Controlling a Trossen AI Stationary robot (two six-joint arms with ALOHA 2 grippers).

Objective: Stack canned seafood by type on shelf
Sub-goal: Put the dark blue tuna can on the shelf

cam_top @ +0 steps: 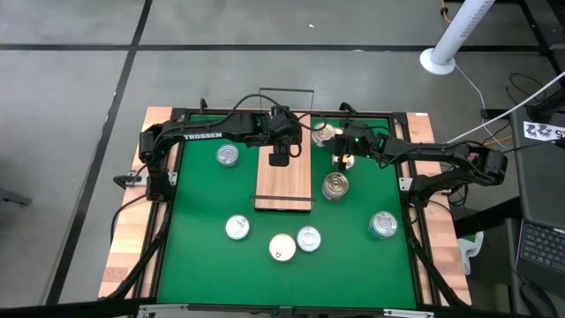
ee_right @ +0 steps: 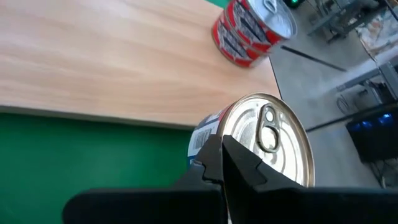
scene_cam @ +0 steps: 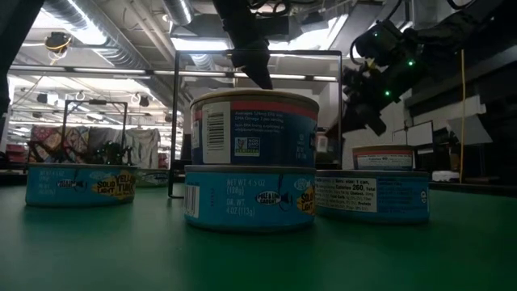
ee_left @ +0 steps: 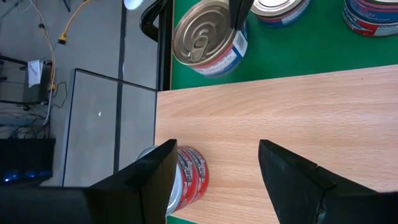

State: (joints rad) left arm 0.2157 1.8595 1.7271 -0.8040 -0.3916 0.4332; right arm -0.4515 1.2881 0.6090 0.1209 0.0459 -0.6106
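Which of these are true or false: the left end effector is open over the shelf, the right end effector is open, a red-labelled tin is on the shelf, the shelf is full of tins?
1. The left end effector is open above the shelf. True.
2. The right end effector is open. False: its fingers are shut, hovering by a gold-topped tin on the green mat.
3. A red-labelled tin stands on the shelf. True.
4. The shelf is full of tins. False: most of the board is bare.

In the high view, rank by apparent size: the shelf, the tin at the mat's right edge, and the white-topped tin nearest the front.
1. Shelf, by far the largest.
2. Right-edge tin.
3. White-topped tin, only slightly smaller-looking; nearly alike, so this ranking is unsure.
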